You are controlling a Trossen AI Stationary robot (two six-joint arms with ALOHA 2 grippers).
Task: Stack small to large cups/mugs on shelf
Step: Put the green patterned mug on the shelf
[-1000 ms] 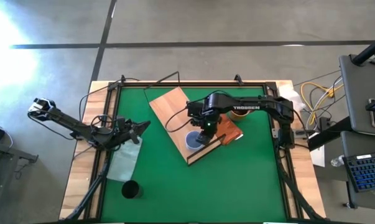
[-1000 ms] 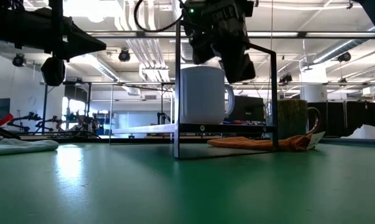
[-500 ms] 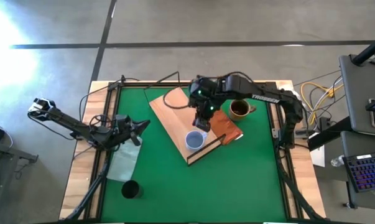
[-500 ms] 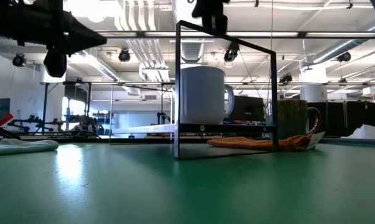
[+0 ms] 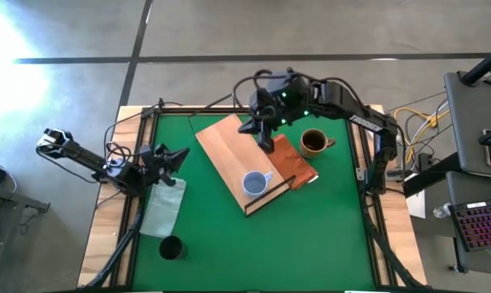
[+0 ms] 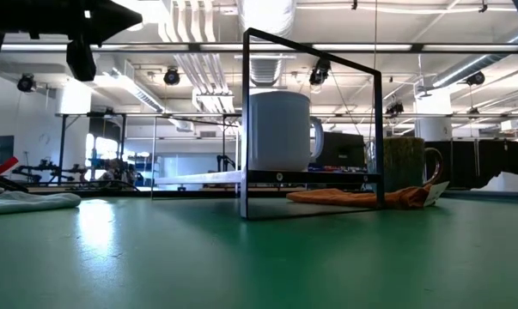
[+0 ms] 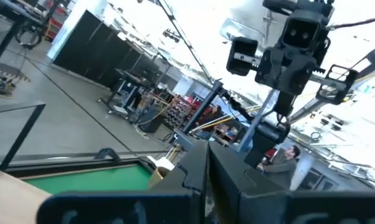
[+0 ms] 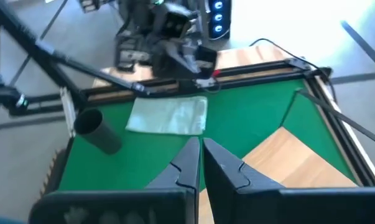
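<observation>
The light blue-grey mug [image 5: 254,183] stands upright on the tan shelf board [image 5: 227,150], near the board's near corner; in the low view the mug [image 6: 280,130] stands inside the shelf's thin metal frame [image 6: 313,53]. The brown mug [image 5: 313,142] stands on the table to the right of the board. The black cup [image 5: 171,248] stands at the near left and also shows in the right wrist view [image 8: 97,130]. My right gripper [image 5: 266,144] is shut and empty, high above the board's far right edge. My left gripper [image 5: 177,156] is shut and empty at the table's left edge.
An orange-brown folded cloth [image 5: 298,164] lies between the board and the brown mug. A pale folded cloth [image 5: 164,205] lies flat at the left, between my left gripper and the black cup. A black rail frames the green mat [image 5: 310,236].
My right gripper has risen from just above the blue-grey mug and drawn back toward the table's far edge, out of the low view. The mug stays upright on the shelf. My left gripper has risen a little and shifted toward the table's left edge.
</observation>
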